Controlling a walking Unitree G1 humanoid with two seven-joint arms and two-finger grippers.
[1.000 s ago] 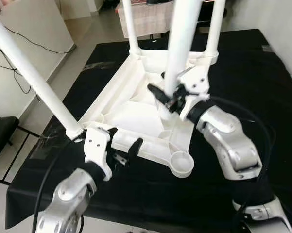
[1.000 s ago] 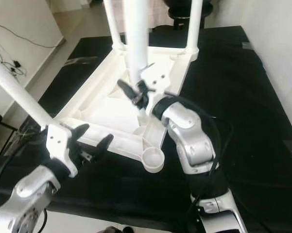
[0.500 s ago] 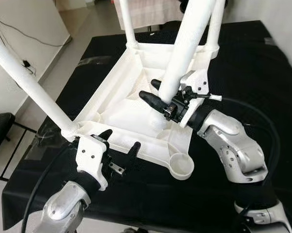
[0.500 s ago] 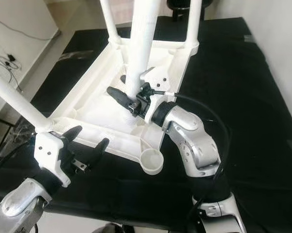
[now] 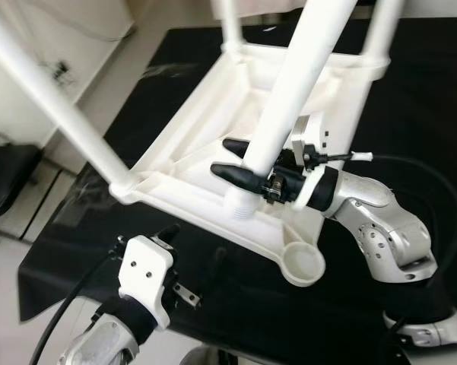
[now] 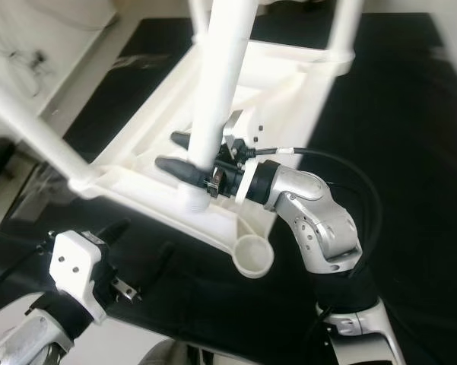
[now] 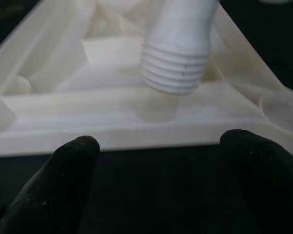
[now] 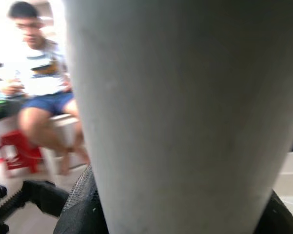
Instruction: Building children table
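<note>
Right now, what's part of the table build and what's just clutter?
Job:
loose leg, threaded end hanging free
right gripper, clamped on it
upturned tabletop
empty corner socket
left gripper, open, idle

Clutter:
black cloth
wall cables

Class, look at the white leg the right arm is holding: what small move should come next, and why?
Probably swing the leg toward the empty corner socket and stand it upright. The right gripper holds it tilted, its threaded end hanging over the tabletop's inner edge, short of that socket.
</note>
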